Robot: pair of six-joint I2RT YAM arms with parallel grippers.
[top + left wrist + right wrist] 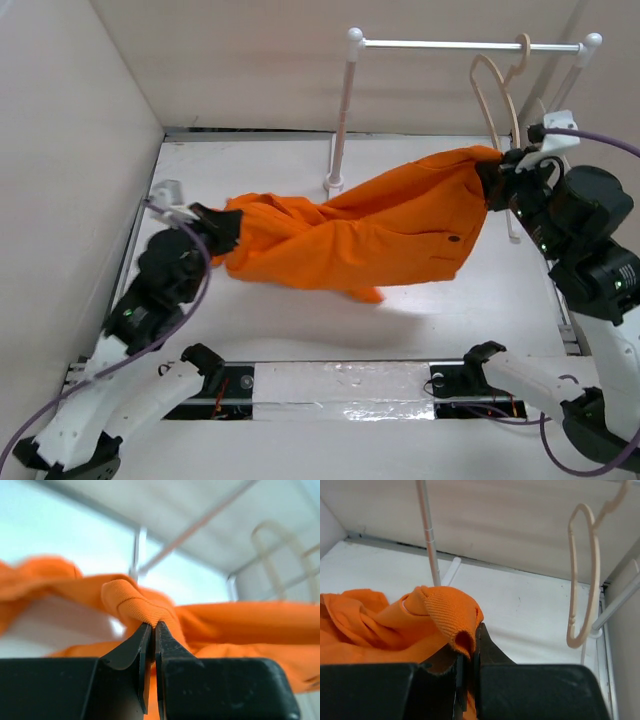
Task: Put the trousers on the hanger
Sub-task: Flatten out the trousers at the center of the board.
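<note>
Top external coverage was filled across its middle by the trousers (pixel 370 235), which were stretched between the two arms above the white table (pixel 300 340). One bunched end was gripped by the left gripper (pixel 222 232) low at the left side; the opposite end was held raised at the right by the right gripper (pixel 497 180). The cloth was seen to sag between them, with a fold drooping toward the table near the middle.

The hanger (pixel 496 98) was hung by its hook on the white rail (pixel 470 44) at the back right, turned nearly edge-on, with its lower end just above and beside the right gripper. Whether cloth and hanger touched could not be told.

On the left wrist camera, the black fingers of the left gripper (pixel 152 626) were shown clamped tight on a ribbed fold of the trousers (pixel 240 622), with the hanger (pixel 266 565) blurred in the background.

On the right wrist camera, the right gripper (pixel 470 645) was likewise pinched onto a ribbed hem of the trousers (pixel 440 612). The hanger (pixel 595 575) was seen to the upper right, apart from the cloth, and a rail post (pixel 430 545) stood behind the fabric.
</note>
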